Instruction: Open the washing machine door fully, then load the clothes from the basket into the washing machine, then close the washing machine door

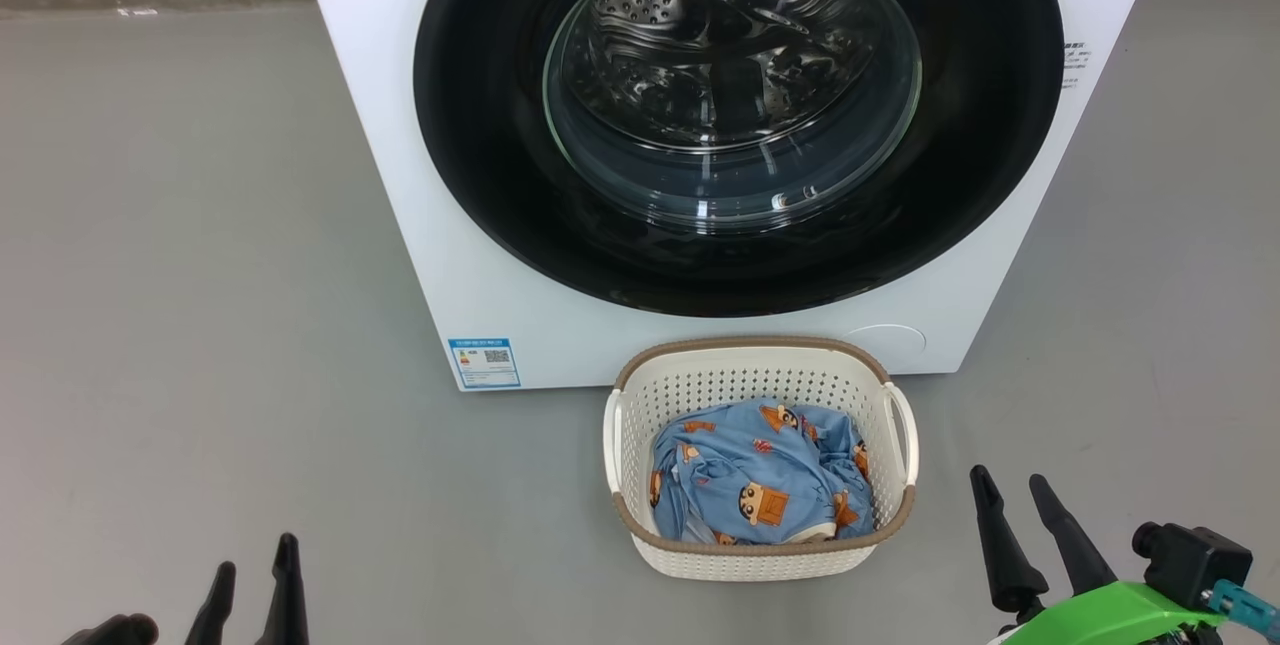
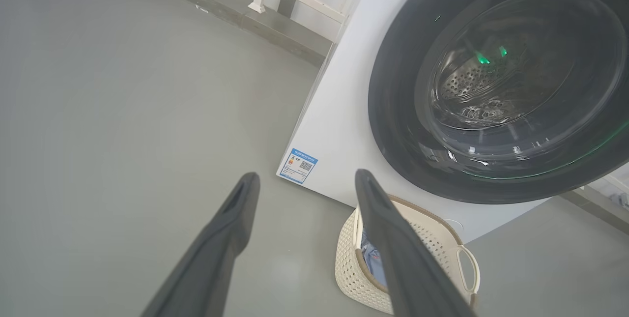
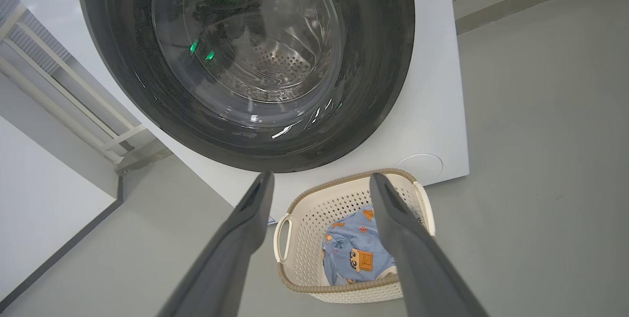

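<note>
Presently I log the following. The washing machine [image 1: 560, 345] is a white front-loader standing on the grey floor [image 1: 180, 275]. The washing machine door [image 1: 738, 95] has a black rim and a glass bowl, and it sits shut and flush in the machine's face. I can make out no handle, so I cannot tell which side swings. The basket [image 1: 700, 385] sits against the foot of the machine, below the door, with its two handles in line with the machine's front. The clothes [image 1: 760, 485], blue with a cartoon print, are heaped inside the basket. The left gripper [image 1: 255, 565] has its fingers spread and holds nothing, well short of the machine. The right gripper [image 1: 1008, 480] is likewise spread and empty, just beside the basket. I judge it the nearer arm, with the door lying ahead of and above both. The blue label sticker [image 1: 484, 363] is at the machine's lower left corner; it shows a QR square and its print is too small to read. The small lettering [image 1: 1077, 55] at the machine's right edge is illegible.
</note>
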`<state>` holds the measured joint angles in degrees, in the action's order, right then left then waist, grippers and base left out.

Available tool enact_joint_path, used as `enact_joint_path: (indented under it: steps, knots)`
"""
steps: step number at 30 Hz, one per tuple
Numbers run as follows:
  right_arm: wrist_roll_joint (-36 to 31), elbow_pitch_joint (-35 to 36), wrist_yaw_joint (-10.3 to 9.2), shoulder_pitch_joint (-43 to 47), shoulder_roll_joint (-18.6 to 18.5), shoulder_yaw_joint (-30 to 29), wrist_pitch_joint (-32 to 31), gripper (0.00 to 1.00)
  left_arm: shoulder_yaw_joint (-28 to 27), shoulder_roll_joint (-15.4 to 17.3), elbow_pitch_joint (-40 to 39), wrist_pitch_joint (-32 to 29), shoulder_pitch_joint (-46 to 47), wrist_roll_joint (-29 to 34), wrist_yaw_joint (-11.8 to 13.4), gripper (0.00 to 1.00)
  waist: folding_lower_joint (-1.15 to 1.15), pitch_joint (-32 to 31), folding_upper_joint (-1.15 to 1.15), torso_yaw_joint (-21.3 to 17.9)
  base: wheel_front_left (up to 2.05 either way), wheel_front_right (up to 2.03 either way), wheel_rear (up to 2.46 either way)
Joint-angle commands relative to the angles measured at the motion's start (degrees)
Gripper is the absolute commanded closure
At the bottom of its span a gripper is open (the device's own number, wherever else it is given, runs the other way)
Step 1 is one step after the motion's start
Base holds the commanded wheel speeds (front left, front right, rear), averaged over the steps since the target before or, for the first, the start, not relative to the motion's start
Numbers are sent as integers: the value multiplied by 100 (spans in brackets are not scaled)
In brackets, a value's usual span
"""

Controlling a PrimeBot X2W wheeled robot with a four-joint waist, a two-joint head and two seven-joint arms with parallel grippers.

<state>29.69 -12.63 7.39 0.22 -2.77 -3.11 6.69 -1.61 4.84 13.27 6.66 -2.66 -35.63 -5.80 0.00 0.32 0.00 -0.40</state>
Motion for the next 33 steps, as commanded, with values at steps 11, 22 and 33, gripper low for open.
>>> enact_joint_path:
  steps: [11, 22, 33]
  knots:
    - [-1036, 309, 7, 26, -59, 139, 265, 0, -259, 129, -313, 263, -31, 915, -22, 0, 0, 14, 0, -25, 0, 0, 0]
    - [-1967, 452, 8, 101, -41, 100, 466, 0, -369, 109, -262, 466, -80, 1653, -137, 0, 0, 40, 0, -65, 0, 0, 0]
    - [-2775, 489, 9, 183, -23, 66, 634, 0, -434, 100, -376, 635, -132, 2325, -163, 0, 0, 45, 0, -101, 0, 0, 0]
